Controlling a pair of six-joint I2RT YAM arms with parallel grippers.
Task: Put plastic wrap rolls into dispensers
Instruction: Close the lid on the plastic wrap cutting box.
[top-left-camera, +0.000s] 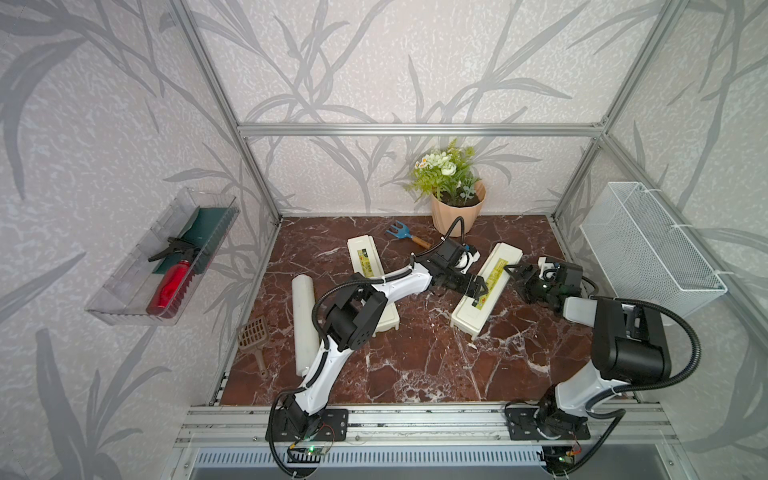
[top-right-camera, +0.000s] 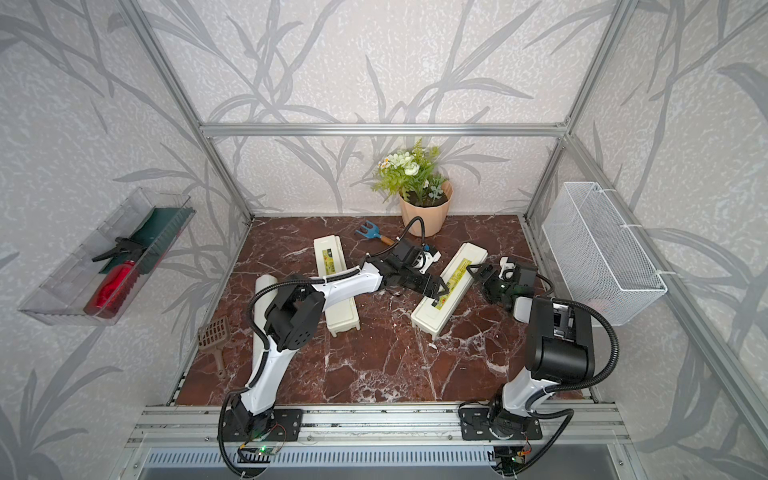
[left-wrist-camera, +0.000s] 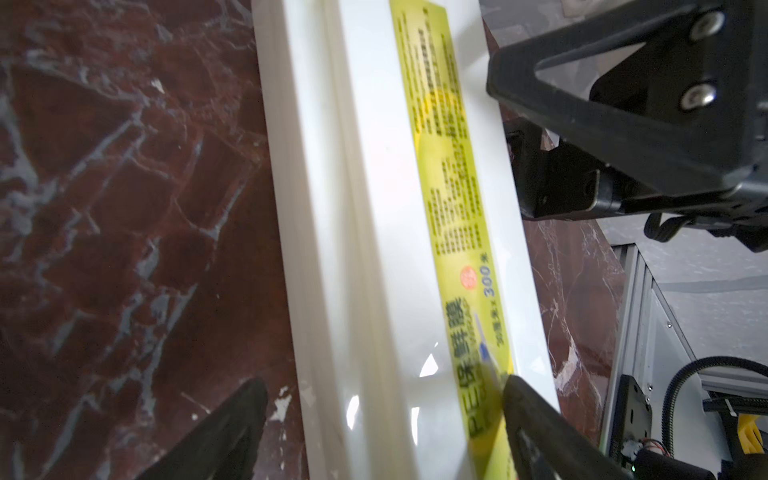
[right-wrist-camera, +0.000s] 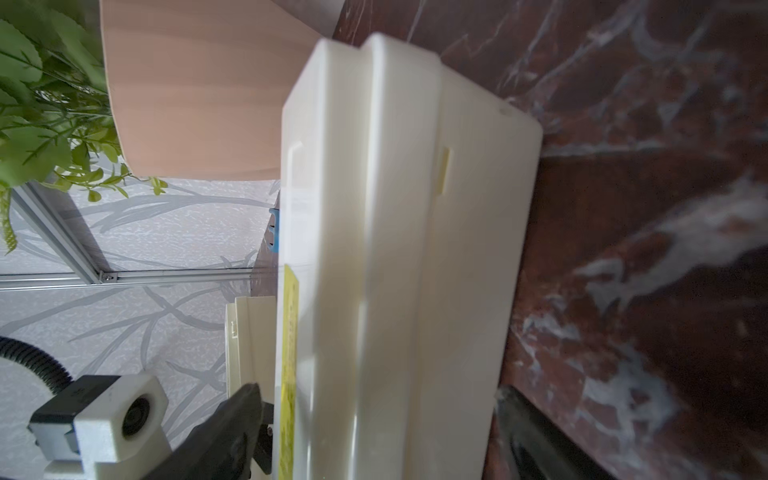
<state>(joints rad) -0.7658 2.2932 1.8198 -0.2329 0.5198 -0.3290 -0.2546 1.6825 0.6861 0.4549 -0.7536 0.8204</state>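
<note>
In both top views one plastic wrap roll (top-left-camera: 302, 316) lies on the marble floor at the left, partly behind my left arm. A cream dispenser (top-left-camera: 363, 257) (top-right-camera: 328, 257) with its lid down lies at the centre left, my left arm crossing over it. The other dispenser (top-left-camera: 486, 291) (top-right-camera: 451, 286) (left-wrist-camera: 353, 208) (right-wrist-camera: 395, 208) lies at an angle on the right, lid down, yellow-green label up. My left gripper (top-left-camera: 478, 289) (left-wrist-camera: 384, 386) hangs open over its near half, one finger beside the box, one over the label. My right gripper (top-left-camera: 513, 272) (right-wrist-camera: 376, 390) stands open at its right side, fingers straddling the box.
A potted plant (top-left-camera: 457, 212) stands at the back, a blue hand rake (top-left-camera: 405, 235) in front of it. A brown scoop (top-left-camera: 253, 336) lies at the left edge. A white wire basket (top-left-camera: 648, 249) hangs on the right wall, a clear tray (top-left-camera: 124, 316) on the left wall.
</note>
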